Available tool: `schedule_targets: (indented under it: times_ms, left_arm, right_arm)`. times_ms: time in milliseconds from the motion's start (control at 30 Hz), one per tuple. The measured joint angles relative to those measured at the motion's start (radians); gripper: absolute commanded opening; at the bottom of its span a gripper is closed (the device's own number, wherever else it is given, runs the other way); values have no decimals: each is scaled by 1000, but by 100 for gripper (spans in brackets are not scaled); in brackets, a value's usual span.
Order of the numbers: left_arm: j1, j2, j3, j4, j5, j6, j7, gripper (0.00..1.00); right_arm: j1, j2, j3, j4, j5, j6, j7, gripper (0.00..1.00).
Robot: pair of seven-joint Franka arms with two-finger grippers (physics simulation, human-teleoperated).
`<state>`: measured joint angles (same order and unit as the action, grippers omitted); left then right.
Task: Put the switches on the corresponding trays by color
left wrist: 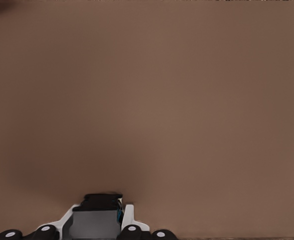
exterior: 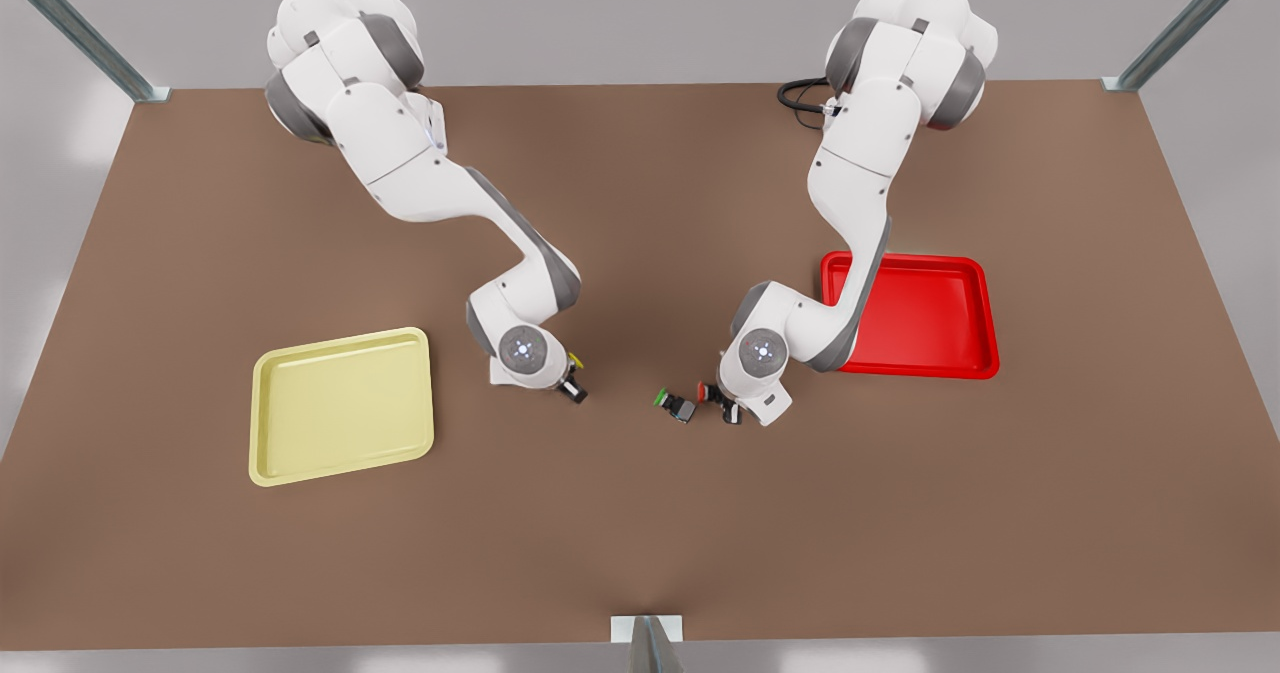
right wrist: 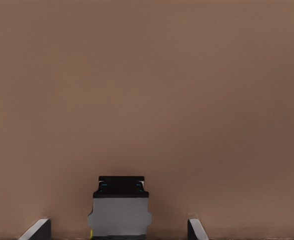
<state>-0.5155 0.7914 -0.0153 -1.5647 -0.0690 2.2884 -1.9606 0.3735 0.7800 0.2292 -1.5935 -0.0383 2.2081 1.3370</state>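
On the worktop (exterior: 640, 533), the left end effector (left wrist: 101, 224) squeezes the red switch (exterior: 708, 392). The right end effector (right wrist: 118, 229) is spread wide around the yellow switch (right wrist: 120, 210). No switch is in the yellow tray (exterior: 262, 423) or red tray (exterior: 985, 323) yet.

On your table (exterior: 640, 553), one tray (exterior: 341, 405) lies far out at nine o'clock, the other tray (exterior: 925, 315) at three. Close to centre: the nine-o'clock switch (exterior: 574, 385), and the four-o'clock switch (exterior: 712, 394) just beside a third switch (exterior: 680, 408).

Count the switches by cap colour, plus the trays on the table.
yellow switch: 1
red switch: 1
green switch: 1
yellow tray: 1
red tray: 1
Total: 5
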Motion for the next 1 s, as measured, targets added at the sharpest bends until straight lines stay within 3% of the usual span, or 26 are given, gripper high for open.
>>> schedule_targets:
  times_ms: [100, 233, 400, 633, 733, 1000]
  left_arm:
    - [4, -1, 0, 0, 2, -4, 7, 55]
    - [8, 5, 0, 0, 5, 0, 8, 55]
    - [8, 7, 0, -1, 6, 0, 49, 57]
    - [15, 2, 0, -2, 9, -1, 66, 56]
    - [15, 3, 0, -2, 7, -1, 66, 52]
    - [14, 6, 0, -3, -23, -11, 76, 52]
  right_arm:
    - [-1, 4, 7, -3, -1, 13, -1, 81]
    - [-12, -1, 6, -16, -6, 1, -2, 79]
    - [-14, 2, 13, -16, -6, 8, -1, 67]
    - [-26, 2, 26, -19, -16, 8, -2, 56]
    - [-27, 2, 27, -19, -23, 6, -2, 55]
    - [-40, -7, 27, -19, -25, -10, -5, 52]
